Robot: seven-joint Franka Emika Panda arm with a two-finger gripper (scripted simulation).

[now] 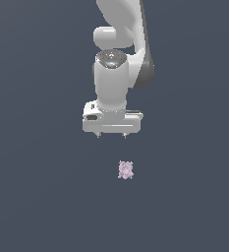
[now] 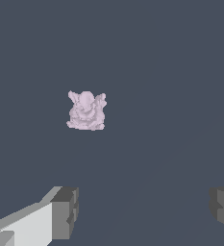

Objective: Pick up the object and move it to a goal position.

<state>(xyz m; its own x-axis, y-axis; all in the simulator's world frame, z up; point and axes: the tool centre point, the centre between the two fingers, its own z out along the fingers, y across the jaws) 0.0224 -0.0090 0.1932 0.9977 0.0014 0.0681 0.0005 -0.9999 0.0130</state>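
Observation:
The object [image 1: 126,170] is a tiny pale pink-lilac lumpy figurine lying on the dark grey floor. It is far smaller than the white arm. My gripper [image 1: 111,135] hangs above it, a little toward the exterior view's left, well apart from it. In the wrist view the object [image 2: 87,111] lies ahead of my gripper [image 2: 144,211]. The two grey fingertips [image 2: 65,211] stand wide apart with only bare floor between them, so the gripper is open and holds nothing.
A flat dark grey floor [image 1: 37,197] fills both views. Only the white arm [image 1: 116,74] rises above it, from the top of the exterior view.

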